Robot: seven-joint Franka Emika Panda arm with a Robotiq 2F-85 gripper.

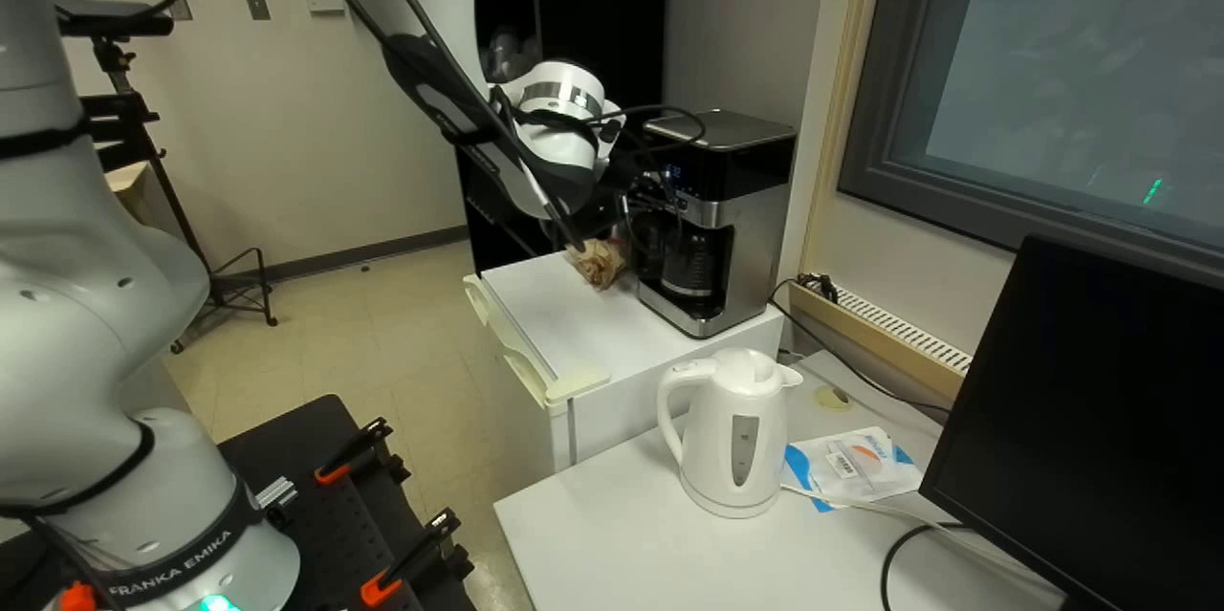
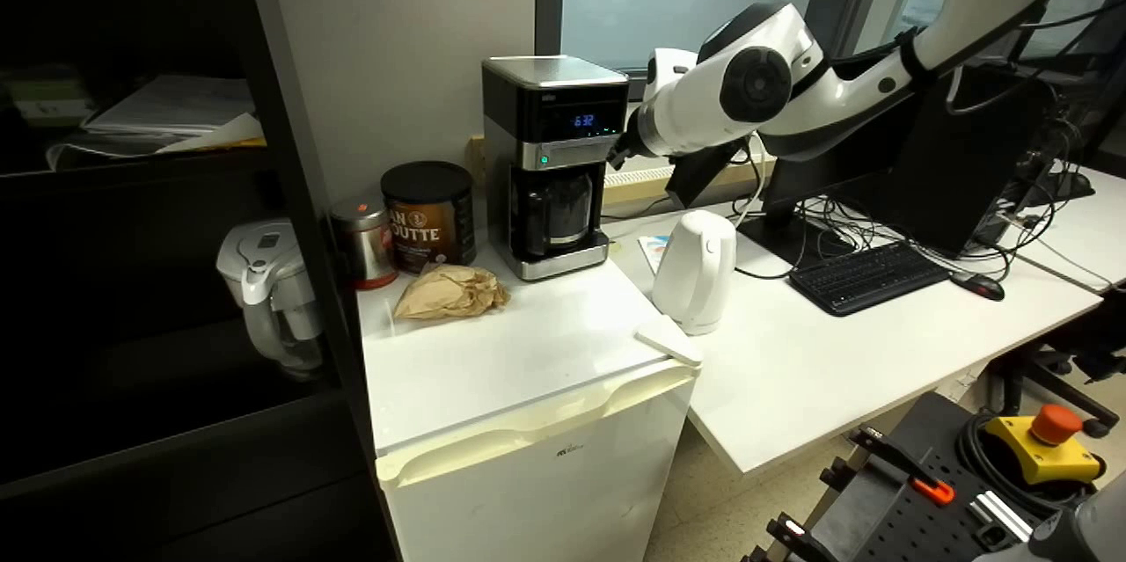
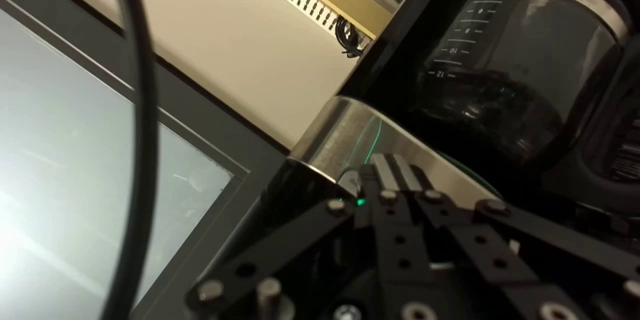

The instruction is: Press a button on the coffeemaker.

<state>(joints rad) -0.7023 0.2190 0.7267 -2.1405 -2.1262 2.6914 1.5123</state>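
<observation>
- Coffeemaker (image 2: 550, 133): upright on top of the white fridge (image 2: 510, 360), just beside one edge of the table (image 2: 792, 377). Display (image 2: 583, 120) lit, 6:32. Green light (image 2: 544, 159) on the silver band (image 2: 570, 152). Carafe (image 2: 567, 210) in its bay.
- Gripper (image 3: 395, 172): fingers (image 3: 383, 172) together, nothing between them. At the coffeemaker's front; in the wrist view the tips overlap the silver band. Whether they touch it, cannot tell.
- Arm (image 2: 682, 113): raised, wrist end near the coffeemaker's front in both exterior views.
- Kettle (image 1: 732, 439): white, upright on the table, near the fridge-side edge, apart from the coffeemaker.
- Packet (image 1: 851, 466): flat on the table just beside the kettle, toward the wall-side edge.
- Monitor (image 1: 1081, 420): on the table, nearer the wall-side edge. Keyboard (image 2: 866, 278) in front, mouse (image 2: 976, 284) at the keyboard's end away from the fridge.
- Also on the fridge: crumpled paper bag (image 2: 450, 291), coffee can (image 2: 429, 223) with black lid behind it, steel canister (image 2: 365, 241) beside the can.
- Two clamps (image 1: 416, 554) on the black plate (image 1: 325, 534) by the arm's base (image 1: 201, 544).
</observation>
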